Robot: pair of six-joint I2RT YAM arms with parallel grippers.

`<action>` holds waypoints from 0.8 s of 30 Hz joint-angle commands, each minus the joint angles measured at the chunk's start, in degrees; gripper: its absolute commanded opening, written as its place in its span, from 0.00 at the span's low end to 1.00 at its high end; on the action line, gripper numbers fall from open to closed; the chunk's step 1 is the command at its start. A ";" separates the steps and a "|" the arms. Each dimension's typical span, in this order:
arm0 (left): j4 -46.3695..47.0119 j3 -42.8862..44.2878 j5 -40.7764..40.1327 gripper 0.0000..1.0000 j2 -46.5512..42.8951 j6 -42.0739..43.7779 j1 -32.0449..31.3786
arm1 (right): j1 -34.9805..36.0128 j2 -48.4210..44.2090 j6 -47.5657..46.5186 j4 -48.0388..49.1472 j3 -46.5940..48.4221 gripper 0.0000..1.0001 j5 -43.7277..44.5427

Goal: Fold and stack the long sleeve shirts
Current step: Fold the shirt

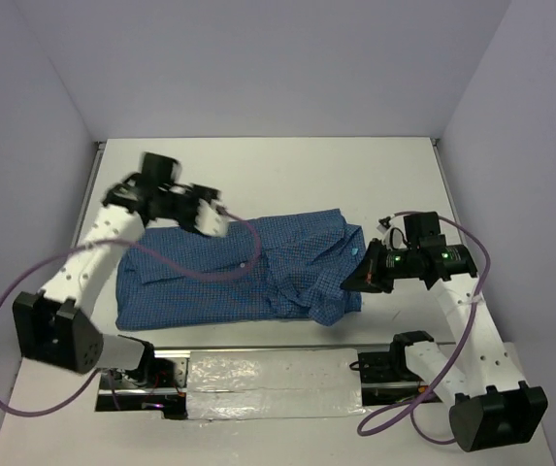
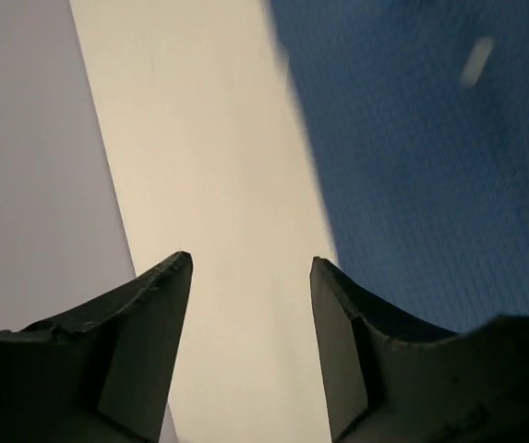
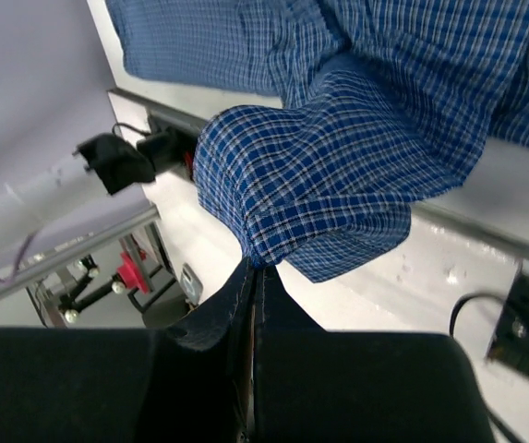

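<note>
A blue finely checked long sleeve shirt (image 1: 229, 272) lies partly folded on the white table, its right side bunched. My right gripper (image 1: 353, 282) is shut on a fold of the shirt's right edge (image 3: 319, 175) and holds it lifted. My left gripper (image 1: 217, 221) is open and empty, hovering above the shirt's upper left edge. In the left wrist view the fingers (image 2: 158, 314) frame bare table, with the shirt (image 2: 430, 157) to the right.
White walls close the table (image 1: 287, 175) in at left, back and right. A metal base plate (image 1: 258, 379) with the arm mounts runs along the near edge. A purple cable (image 1: 200, 272) drapes across the shirt.
</note>
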 commanded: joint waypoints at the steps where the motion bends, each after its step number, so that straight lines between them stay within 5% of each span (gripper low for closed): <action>1: 7.99 -8.34 6.53 0.66 -9.25 -19.69 -16.24 | -0.44 0.84 5.53 13.32 -2.77 0.00 0.31; 5: 24.64 -18.43 6.48 0.78 -12.79 -38.71 -32.38 | -0.79 1.98 9.66 23.07 -6.72 0.00 1.89; 9: 36.97 -21.54 -2.57 0.71 -9.10 -60.57 -41.12 | -1.32 2.51 13.62 29.93 -8.58 0.00 4.08; 15: 43.21 -20.04 4.15 0.45 -1.72 -83.38 -41.75 | -1.94 1.73 23.62 41.98 -13.58 0.00 8.48; 20: 43.61 -13.57 1.27 0.57 3.55 -98.42 -42.81 | -1.94 -0.46 26.89 44.63 -16.84 0.00 11.37; 24: 38.16 -9.33 -1.27 0.60 6.64 -102.41 -44.21 | -1.94 -2.58 27.95 45.16 -17.36 0.00 13.49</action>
